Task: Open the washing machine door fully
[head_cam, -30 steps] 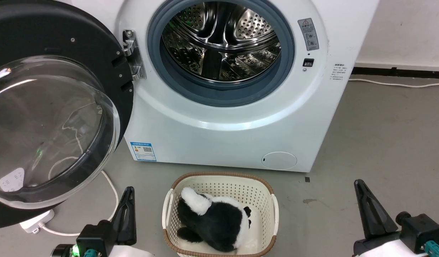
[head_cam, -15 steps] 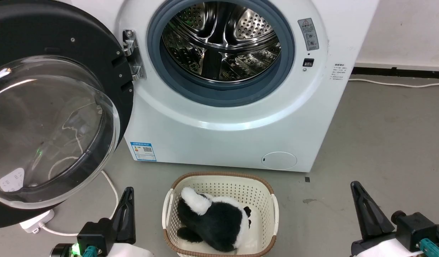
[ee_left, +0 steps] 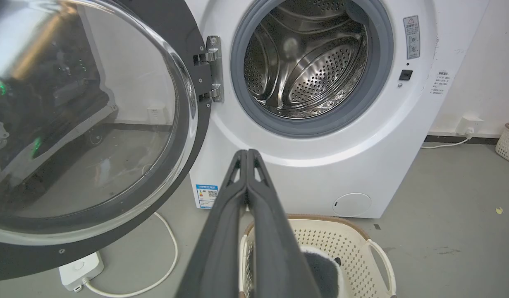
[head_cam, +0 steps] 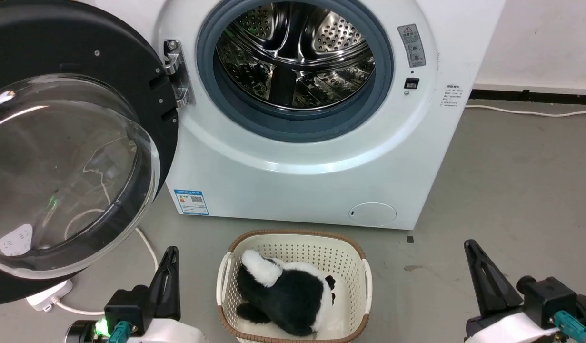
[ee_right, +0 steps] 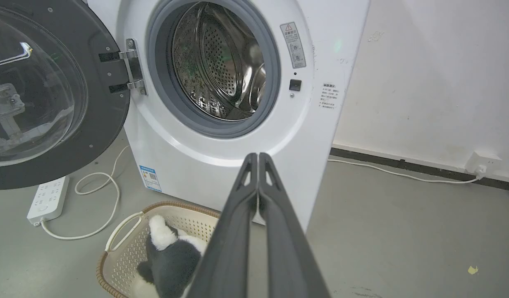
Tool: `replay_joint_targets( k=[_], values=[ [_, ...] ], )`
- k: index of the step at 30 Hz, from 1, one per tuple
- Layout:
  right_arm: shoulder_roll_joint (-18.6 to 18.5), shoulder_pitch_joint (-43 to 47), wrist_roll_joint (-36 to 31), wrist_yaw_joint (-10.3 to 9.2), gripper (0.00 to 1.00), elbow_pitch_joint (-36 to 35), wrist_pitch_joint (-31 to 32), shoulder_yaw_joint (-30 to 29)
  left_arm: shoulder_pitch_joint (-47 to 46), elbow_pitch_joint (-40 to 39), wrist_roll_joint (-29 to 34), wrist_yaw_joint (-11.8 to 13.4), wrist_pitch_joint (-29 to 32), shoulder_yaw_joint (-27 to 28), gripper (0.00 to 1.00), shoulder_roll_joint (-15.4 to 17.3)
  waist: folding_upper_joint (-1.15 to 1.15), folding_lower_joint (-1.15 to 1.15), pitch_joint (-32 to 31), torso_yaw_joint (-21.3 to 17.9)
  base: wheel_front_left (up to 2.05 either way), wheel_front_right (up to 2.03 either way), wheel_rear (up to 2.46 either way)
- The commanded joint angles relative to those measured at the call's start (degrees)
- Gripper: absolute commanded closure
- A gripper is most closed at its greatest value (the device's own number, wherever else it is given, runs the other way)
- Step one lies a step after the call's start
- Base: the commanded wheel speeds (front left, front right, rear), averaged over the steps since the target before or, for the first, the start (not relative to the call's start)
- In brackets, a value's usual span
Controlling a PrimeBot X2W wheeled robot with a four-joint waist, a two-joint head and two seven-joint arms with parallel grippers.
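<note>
Large round glossy black washing machine door [head_cam: 88,45], clear glass bowl [head_cam: 59,176] bulging at centre, swung wide on metal hinge [head_cam: 177,71] to left of white front-loading washer [head_cam: 297,186]. Nearby, left hand [ee_left: 247,154] clenched tip to tip on nothing, near cream perforated plastic basket [head_cam: 293,234] with black-and-white plush toy [head_cam: 285,297] inside. Likewise right hand [ee_right: 258,157]: fingers pressed together, empty, well apart from door.

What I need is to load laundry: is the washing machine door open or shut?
Open: the washing machine door is swung aside on its hinge, the drum uncovered.
</note>
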Motion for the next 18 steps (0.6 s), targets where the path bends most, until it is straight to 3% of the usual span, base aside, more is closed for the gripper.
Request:
replay_joint_targets(
  k=[1,18],
  values=[
    [0.16,-1.03,-0.13,0.03,1.00,0.24,0.41,0.09,-0.87,0.13,0.49,-0.23,0.42,0.09,1.00,0.00,0.00,0.00,0.00,0.00,0.00,0.00,0.00],
    [0.19,-1.73,-0.53,0.03,1.00,0.61,2.29,0.51,-1.61,0.30,1.41,-0.40,2.29,0.45,1.00,-0.02,0.00,0.00,0.01,-0.03,0.00,0.00,0.00]
  ],
)
